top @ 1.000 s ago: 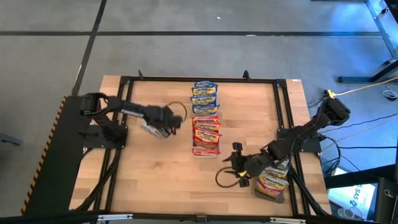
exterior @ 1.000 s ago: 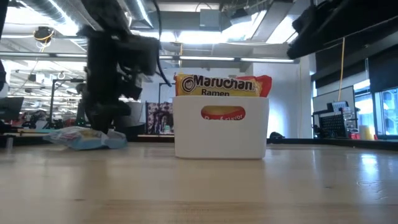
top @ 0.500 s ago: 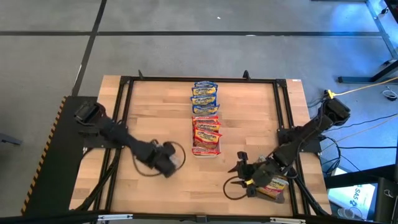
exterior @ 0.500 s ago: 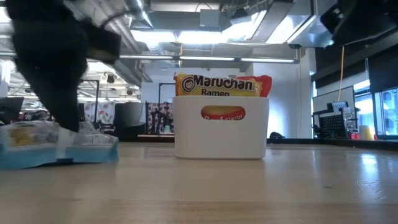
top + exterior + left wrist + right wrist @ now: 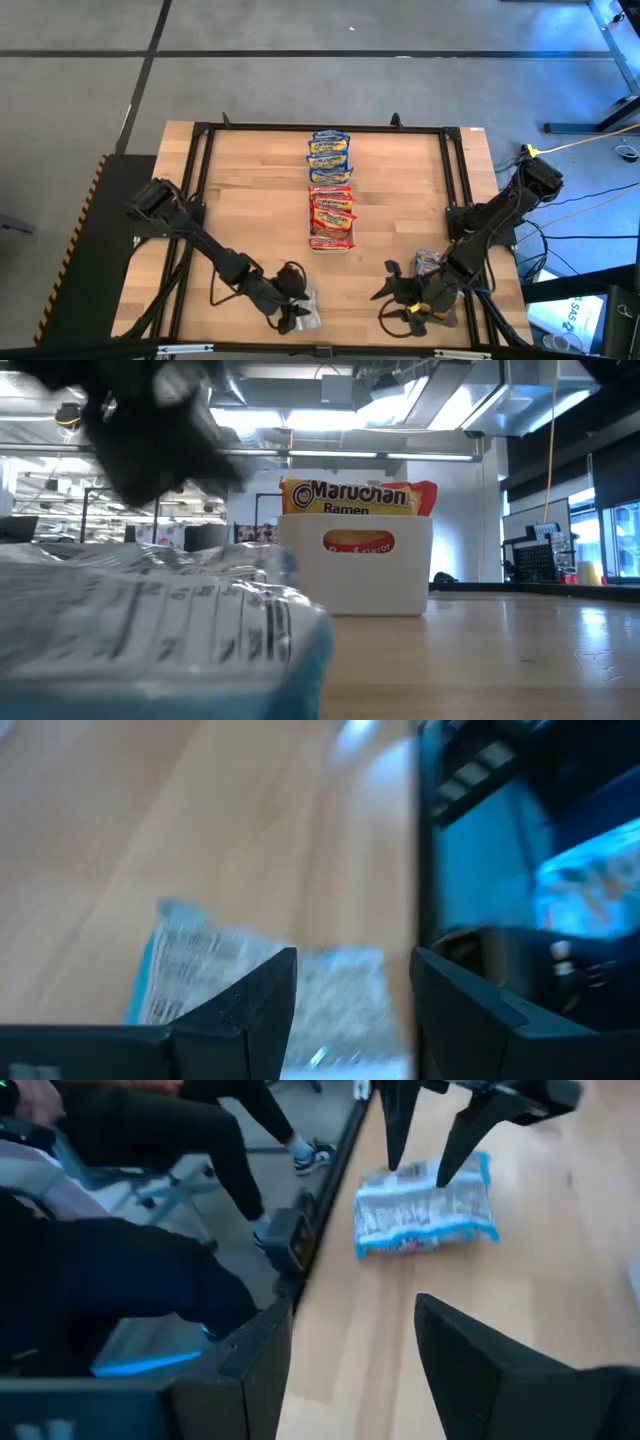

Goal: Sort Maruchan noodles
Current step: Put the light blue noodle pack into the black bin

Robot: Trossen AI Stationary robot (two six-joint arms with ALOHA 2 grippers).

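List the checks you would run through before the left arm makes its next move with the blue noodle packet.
1. Left end effector open: ok, fingers spread over the blue Maruchan packet.
2. Packet gripped: no; it lies flat on the table near its edge.
3. Right end effector open and empty: ok.
4. White tray upright, Maruchan Ramen packets standing inside: ok.
5. People clear: not ok, a person's legs are beside the table edge.
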